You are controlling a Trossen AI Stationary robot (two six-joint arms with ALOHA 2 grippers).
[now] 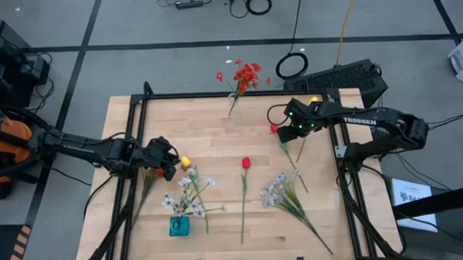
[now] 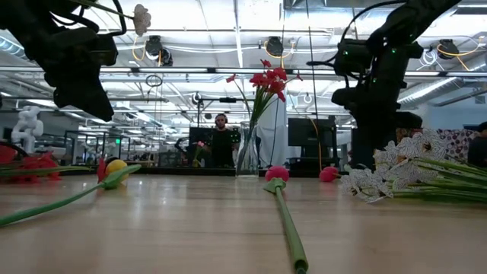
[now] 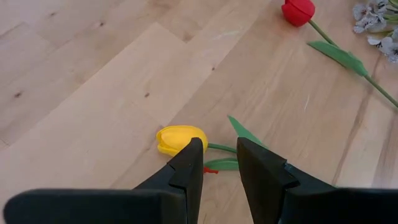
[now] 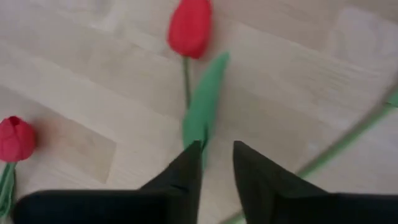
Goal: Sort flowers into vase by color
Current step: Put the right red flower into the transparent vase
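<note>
On the right side of the desk (image 1: 216, 123) my right tool (image 4: 216, 155) hangs over a red tulip (image 4: 191, 26), fingers parted with nothing between them — its green leaf runs up toward the gap. A yellow tulip (image 4: 16, 139) lies just beside it. My left tool (image 3: 219, 158) hovers low over the yellow tulip (image 3: 180, 138) on the left, fingers spread too, straddling the stem just behind the head; it holds nothing yet.

Red blooms already stand in the clear vase (image 1: 233, 105) at the far edge; white sprays stand in the small teal vase (image 1: 178, 226) near the front. Another white spray (image 1: 284, 191) and a second red tulip (image 1: 246, 163) lie loose mid-desk.

I judge the step in hand is picking up a stem. To do it well I should come down across the stem, not along the leaf — a pinch on the leaf alone would let the flower swing. Grip close behind the head, so the long stem hangs straight and its foot can be steered into the narrow neck of the vase that matches its colour.
</note>
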